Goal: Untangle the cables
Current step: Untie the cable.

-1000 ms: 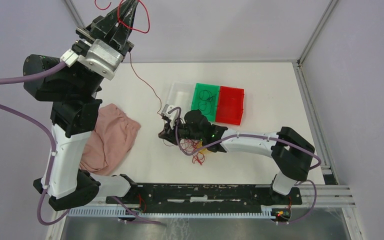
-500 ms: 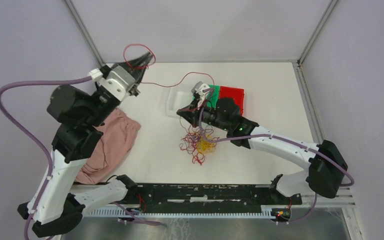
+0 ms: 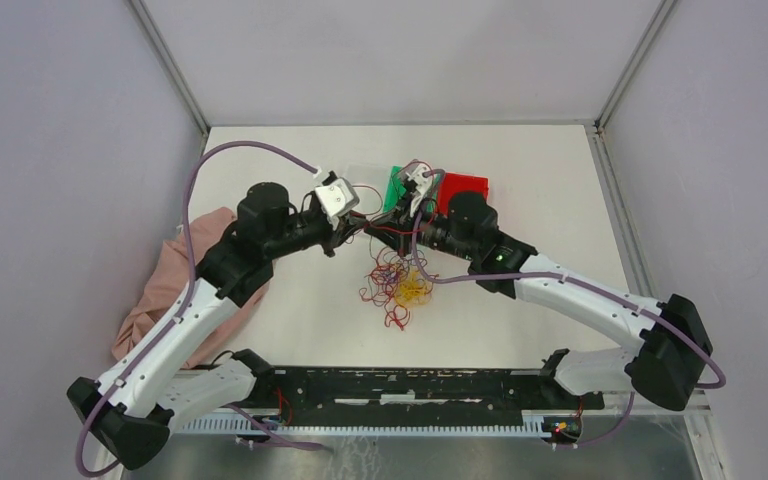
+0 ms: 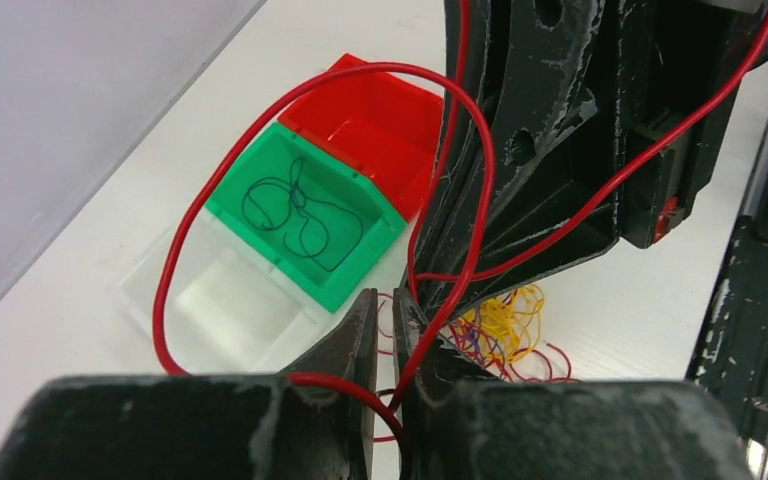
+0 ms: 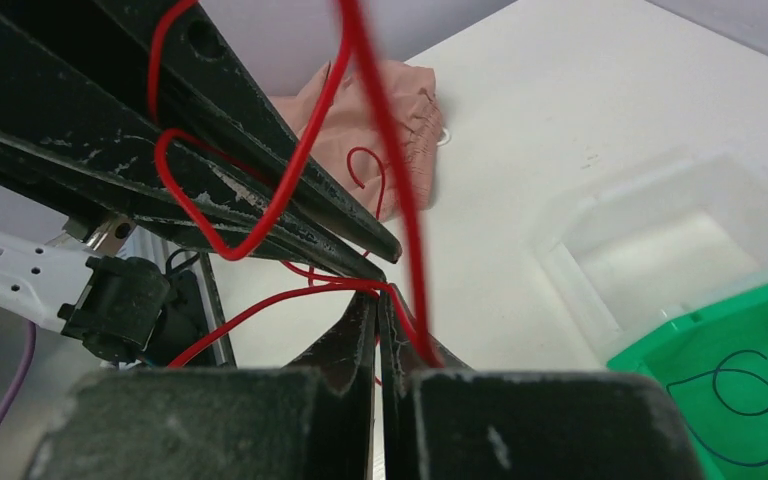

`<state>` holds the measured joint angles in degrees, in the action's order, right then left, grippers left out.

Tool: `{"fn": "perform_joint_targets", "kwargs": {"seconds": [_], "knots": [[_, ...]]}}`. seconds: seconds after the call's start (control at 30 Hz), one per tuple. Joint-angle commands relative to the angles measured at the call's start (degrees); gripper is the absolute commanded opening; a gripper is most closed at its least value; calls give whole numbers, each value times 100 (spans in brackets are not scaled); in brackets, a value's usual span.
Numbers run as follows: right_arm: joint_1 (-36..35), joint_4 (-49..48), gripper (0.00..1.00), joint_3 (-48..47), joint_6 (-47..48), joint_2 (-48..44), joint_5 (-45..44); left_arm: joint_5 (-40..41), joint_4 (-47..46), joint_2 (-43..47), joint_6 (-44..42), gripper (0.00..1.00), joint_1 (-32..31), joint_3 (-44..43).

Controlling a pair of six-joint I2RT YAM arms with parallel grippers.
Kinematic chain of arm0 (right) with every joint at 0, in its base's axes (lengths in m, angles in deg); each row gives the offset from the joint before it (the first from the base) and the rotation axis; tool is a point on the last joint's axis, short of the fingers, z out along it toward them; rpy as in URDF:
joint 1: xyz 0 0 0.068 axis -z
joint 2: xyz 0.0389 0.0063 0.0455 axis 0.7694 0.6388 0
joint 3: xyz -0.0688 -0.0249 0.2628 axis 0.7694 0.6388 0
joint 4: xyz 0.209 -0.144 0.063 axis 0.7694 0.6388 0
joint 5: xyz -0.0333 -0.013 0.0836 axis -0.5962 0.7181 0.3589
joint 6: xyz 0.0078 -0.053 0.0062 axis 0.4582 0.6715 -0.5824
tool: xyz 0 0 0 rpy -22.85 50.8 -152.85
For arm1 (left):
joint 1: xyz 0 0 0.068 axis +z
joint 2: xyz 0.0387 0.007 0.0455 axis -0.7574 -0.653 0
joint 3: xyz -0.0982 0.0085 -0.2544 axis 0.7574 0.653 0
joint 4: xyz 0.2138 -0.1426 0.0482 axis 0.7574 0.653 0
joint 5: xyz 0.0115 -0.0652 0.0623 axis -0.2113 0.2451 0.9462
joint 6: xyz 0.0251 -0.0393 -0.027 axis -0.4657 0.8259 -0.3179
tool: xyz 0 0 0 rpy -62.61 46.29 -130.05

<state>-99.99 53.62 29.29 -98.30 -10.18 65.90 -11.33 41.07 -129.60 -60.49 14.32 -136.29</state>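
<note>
Moved: your left arm has swung inward, your right pincer has risen, and your left pincer (image 4: 385, 300) has dropped to meet the right pincer (image 5: 380, 295) tip to tip.
Held: thin red wire strand (image 5: 390, 150), above the tangled red-and-yellow wire heap (image 3: 400, 285) on the white surface (image 3: 300, 310). This looks like a handover.
Right pincer: pressed together on the strand.
Left pincer: a slit apart with the strand in the gap; you cannot tell if it grips.
</note>
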Motion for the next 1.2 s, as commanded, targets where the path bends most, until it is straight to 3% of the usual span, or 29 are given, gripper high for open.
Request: {"fn": "perform_joint_targets", "kwargs": {"seconds": [0.0, 0.27, 0.63, 0.9, 1.17], "knots": [[45, -408, 0, -165, -55, -467, -15, -1121, -549, -15, 599, 19, 52, 104], [118, -74, 0, -271, 133, -662, 53, -2112, -56, -125, 336, 33, 135, -7], [320, 535, 1, -696, 133, -796, 157, -2345, 55, 46, 262, 25, 451, -38], [504, 881, 1, -895, 45, -853, 424, -2633, 499, 34, -246, 22, 721, -436], [504, 243, 1, -1050, -843, -506, 1095, -2716, -1047, -149, 874, 24, 710, 34]]}}
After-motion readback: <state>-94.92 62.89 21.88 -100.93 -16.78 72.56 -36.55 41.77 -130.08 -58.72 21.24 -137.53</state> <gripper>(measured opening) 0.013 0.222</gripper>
